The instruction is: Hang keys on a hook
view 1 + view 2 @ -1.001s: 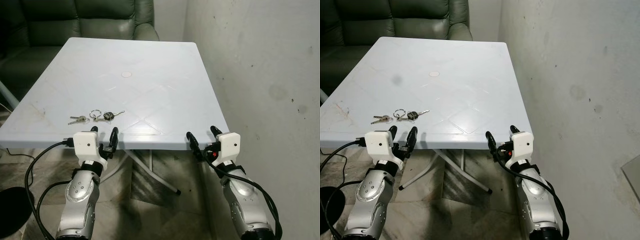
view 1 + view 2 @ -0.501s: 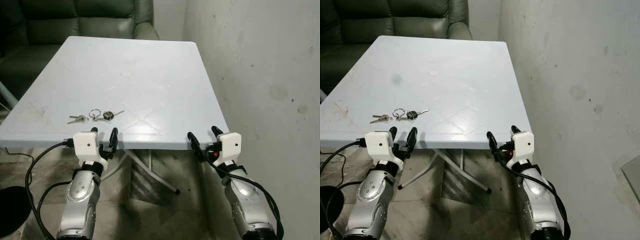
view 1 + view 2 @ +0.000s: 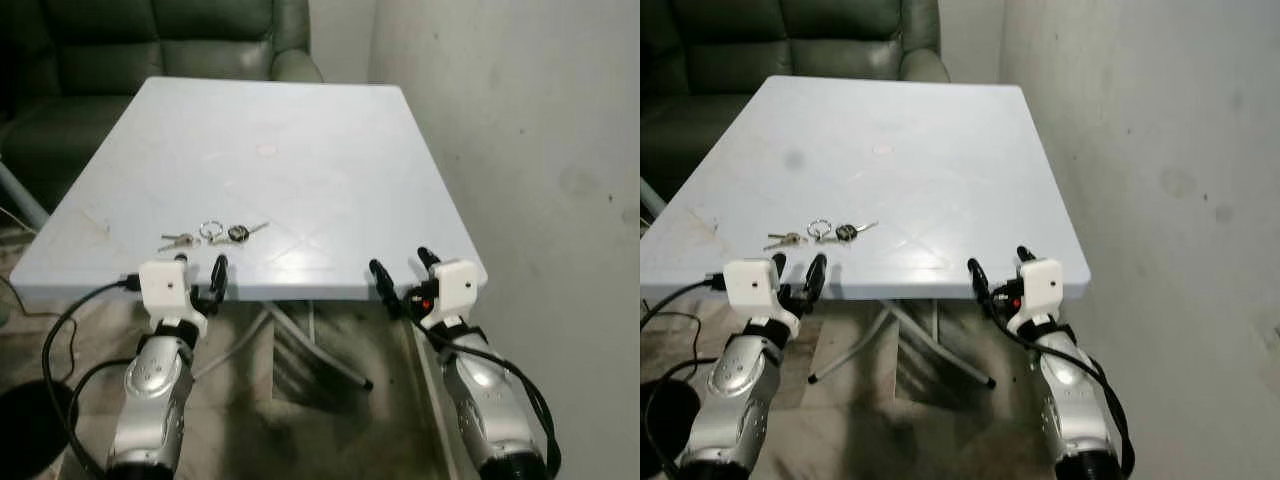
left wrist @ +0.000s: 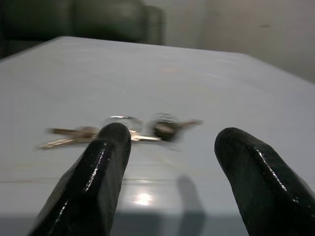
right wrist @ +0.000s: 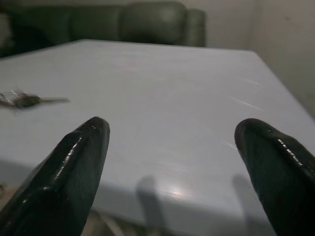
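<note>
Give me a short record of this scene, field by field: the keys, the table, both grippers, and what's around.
keys: lying flat near the table's front edge, on the robot's left side
table: white, folding legs beneath
left gripper: open, at the table's front edge, just short of the keys
right gripper: open, at the front edge near the table's right corner, holding nothing
sofa: dark green, beyond the table
wall: pale, on the right
</note>
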You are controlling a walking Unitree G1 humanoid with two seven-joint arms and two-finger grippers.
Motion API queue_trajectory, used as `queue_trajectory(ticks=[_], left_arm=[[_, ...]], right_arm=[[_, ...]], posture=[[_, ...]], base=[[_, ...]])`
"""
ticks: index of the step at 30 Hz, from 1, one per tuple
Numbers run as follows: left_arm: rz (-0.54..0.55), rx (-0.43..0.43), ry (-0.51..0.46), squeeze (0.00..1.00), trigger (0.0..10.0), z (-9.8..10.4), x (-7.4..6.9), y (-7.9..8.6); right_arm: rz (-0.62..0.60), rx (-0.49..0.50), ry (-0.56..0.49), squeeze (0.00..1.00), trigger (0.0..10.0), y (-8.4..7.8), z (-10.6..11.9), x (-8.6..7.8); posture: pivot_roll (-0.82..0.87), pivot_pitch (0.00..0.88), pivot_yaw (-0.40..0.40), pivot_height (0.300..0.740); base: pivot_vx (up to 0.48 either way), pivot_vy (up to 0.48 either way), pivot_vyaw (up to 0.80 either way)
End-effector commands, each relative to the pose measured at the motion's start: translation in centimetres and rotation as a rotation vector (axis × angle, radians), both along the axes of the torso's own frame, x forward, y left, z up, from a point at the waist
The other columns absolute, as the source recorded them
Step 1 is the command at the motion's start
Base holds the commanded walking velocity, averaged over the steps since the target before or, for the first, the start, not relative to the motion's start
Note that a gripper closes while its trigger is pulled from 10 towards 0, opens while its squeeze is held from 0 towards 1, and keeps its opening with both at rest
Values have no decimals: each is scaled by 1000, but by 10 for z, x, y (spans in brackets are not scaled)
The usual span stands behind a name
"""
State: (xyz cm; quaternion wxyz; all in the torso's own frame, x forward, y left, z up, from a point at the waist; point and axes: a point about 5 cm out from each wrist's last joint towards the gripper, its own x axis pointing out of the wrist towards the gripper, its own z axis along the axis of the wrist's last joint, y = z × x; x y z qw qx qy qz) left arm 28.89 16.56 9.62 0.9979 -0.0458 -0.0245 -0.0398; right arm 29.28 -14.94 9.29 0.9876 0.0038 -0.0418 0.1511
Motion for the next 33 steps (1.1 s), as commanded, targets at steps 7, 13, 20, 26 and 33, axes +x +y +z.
queue_trajectory(ticks=[7,13,20,26,33], left_arm=[[13,16,8,0,10000,-1,0,6],[21,14,11,0,10000,-3,-1,7],[28,15,13,0,10000,-4,-2,8],[32,14,13,0,10000,-4,-3,9],[34,15,15,0,10000,-5,-4,8]], right_arm=[[-3,13,-23,0,10000,3,5,2],[7,10,-21,0,10000,3,5,2],[14,7,-19,0,10000,4,5,2],[19,5,-16,0,10000,4,5,2],[21,3,-15,0,10000,4,4,1]], posture=[[-98,0,-25,740],[-94,0,-29,740],[-86,0,-36,740],[-86,3,-38,740],[-86,7,-39,740]], base=[[0,480,0],[0,480,0],[0,480,0],[0,480,0],[0,480,0]])
